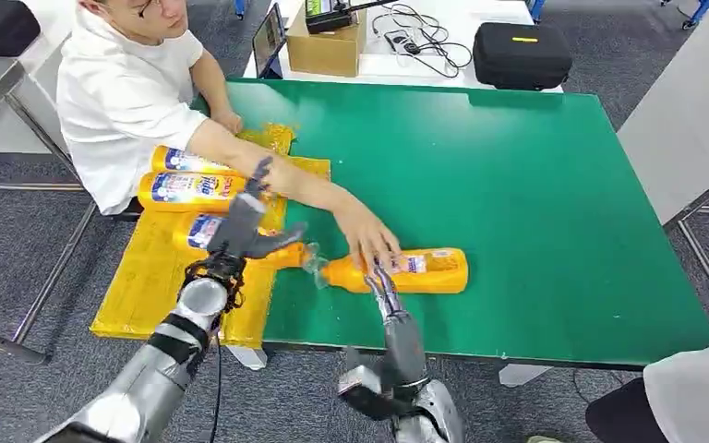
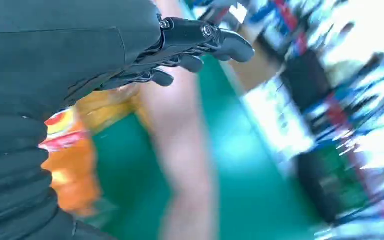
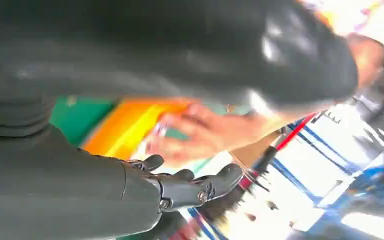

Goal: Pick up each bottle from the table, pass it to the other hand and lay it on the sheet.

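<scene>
Four orange bottles lie on their sides in the head view. Two labelled bottles (image 1: 187, 183) rest side by side on the yellow sheet (image 1: 148, 272) at the left end of the green desk (image 1: 535, 203), a third bottle (image 1: 205, 231) lies just below them on the same sheet, partly hidden behind the left robot hand (image 1: 245, 226), and a fourth bottle (image 1: 406, 271) lies on the bare desk surface right of the sheet, its clear cap pointing toward the sheet.

The left robot hand hovers above the sheet's right edge with its fingers spread and nothing in it; in the left wrist view its dark fingers (image 2: 200, 42) stretch out over blurred orange and green. The right robot hand (image 1: 383, 286) reaches up from the near desk edge, fingers extended and released, their tips at the near side of the fourth bottle; whether they touch it I cannot tell.

A person in a white shirt (image 1: 120, 92) sits at the desk's far left corner, one arm stretched across the sheet and a hand (image 1: 366, 238) resting on the fourth bottle's neck end. A black case (image 1: 522, 55) and a cardboard box (image 1: 325, 46) stand on a white table beyond.
</scene>
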Robot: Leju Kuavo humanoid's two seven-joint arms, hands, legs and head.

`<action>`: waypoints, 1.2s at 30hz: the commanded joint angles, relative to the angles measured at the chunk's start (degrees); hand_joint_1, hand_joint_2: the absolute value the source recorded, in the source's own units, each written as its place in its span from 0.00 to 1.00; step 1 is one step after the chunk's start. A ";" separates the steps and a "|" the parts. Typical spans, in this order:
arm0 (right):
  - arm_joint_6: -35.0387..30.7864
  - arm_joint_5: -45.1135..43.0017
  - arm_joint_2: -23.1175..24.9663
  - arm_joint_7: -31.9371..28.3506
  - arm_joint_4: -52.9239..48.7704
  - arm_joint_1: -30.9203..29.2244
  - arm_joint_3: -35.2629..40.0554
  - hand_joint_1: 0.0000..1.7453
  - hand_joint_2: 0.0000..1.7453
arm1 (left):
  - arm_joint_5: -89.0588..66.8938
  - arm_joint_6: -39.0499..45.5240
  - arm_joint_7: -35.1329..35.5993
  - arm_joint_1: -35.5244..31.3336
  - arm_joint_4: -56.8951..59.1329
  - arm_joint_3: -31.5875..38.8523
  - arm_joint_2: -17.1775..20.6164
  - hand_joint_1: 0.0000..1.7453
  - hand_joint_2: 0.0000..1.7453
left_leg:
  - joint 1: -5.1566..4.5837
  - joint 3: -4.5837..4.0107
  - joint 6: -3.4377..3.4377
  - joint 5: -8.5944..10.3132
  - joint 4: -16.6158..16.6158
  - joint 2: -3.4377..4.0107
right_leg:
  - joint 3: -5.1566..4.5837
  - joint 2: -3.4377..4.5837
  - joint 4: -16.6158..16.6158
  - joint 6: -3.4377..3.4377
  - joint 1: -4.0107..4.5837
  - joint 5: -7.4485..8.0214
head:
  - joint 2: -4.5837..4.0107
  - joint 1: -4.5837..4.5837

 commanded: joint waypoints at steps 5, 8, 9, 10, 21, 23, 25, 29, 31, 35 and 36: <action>3.01 35.11 -12.04 26.10 -3.92 -0.99 -10.26 0.00 1.00 | 1.33 3.42 -2.24 18.23 -32.54 3.64 1.81 0.00 1.00 | -0.01 0.20 0.01 -0.13 -0.05 0.14 | 0.19 0.08 -0.13 -0.05 0.00 -0.06 | 0.00 -0.02; 7.10 37.49 -12.84 30.90 0.84 -4.62 -11.14 0.00 1.00 | -0.88 5.56 -2.85 20.24 -33.26 3.82 0.99 0.00 1.00 | 0.01 0.27 0.00 -0.19 0.00 0.20 | 0.29 0.14 -0.14 -0.08 0.03 -0.09 | 0.00 -0.02; 7.32 37.95 -12.98 31.53 1.66 -5.46 -11.33 0.00 1.00 | -0.89 5.62 -2.85 20.38 -33.34 3.78 0.91 0.00 1.00 | -0.04 0.18 0.01 -0.12 -0.05 0.21 | 0.16 0.17 -0.15 -0.05 -0.02 -0.03 | 0.00 0.00; 7.45 38.68 -12.78 32.29 3.97 -7.12 -11.45 0.00 1.00 | -0.85 5.75 -2.79 20.26 -33.24 3.77 0.76 0.00 1.00 | 0.00 0.28 -0.01 -0.19 0.00 0.25 | 0.27 0.18 -0.13 -0.10 0.02 -0.08 | 0.00 0.00; 8.37 44.75 -9.85 36.66 14.84 -19.91 -7.97 0.00 1.00 | -0.02 5.50 -2.09 16.74 -29.09 1.89 -0.02 0.00 1.00 | 0.02 0.17 -0.01 -0.05 0.01 0.15 | 0.14 0.09 -0.04 -0.07 0.05 -0.01 | 0.00 0.00; 9.01 44.20 -9.53 36.79 15.67 -20.24 -8.32 0.00 1.00 | -0.07 5.62 -2.15 16.75 -29.18 1.95 0.06 0.00 1.00 | 0.01 0.15 0.00 -0.03 -0.01 0.06 | 0.14 0.00 -0.05 -0.05 0.03 -0.02 | 0.00 -0.02; 10.14 44.24 -9.05 36.48 17.74 -22.15 -7.53 0.00 1.00 | 0.26 5.99 -2.30 16.33 -29.20 2.28 -0.07 0.00 1.00 | 0.05 0.33 -0.02 -0.11 -0.01 0.01 | 0.36 -0.07 -0.08 -0.12 0.08 -0.11 | 0.00 0.00; 11.52 43.17 -7.99 35.80 20.50 -24.76 -7.36 0.00 1.00 | 0.47 6.00 -2.39 14.80 -27.71 2.01 -0.32 0.00 1.00 | 0.03 0.26 -0.03 -0.11 0.03 0.08 | 0.27 0.01 -0.02 -0.12 0.06 -0.09 | 0.00 0.00; 11.42 42.93 -7.79 35.62 21.10 -25.15 -7.36 0.00 1.00 | 0.51 5.98 -2.40 14.44 -27.10 1.87 -0.39 0.00 1.00 | 0.03 0.23 -0.04 -0.07 0.01 0.06 | 0.24 -0.01 -0.03 -0.12 0.05 -0.06 | 0.00 0.00; 11.42 42.93 -7.79 35.62 21.10 -25.15 -7.36 0.00 1.00 | 0.51 5.98 -2.40 14.44 -27.10 1.87 -0.39 0.00 1.00 | 0.00 0.10 0.00 0.00 -0.01 0.00 | 0.11 -0.03 -0.05 -0.06 0.02 -0.01 | 0.00 0.00; 11.16 42.93 -7.93 35.61 21.12 -24.94 -7.37 0.00 1.00 | 0.54 5.98 -2.44 14.55 -27.11 1.86 -0.39 0.00 1.00 | 0.02 0.11 -0.01 -0.02 0.00 -0.01 | 0.13 -0.04 -0.05 -0.06 0.04 -0.02 | 0.00 0.00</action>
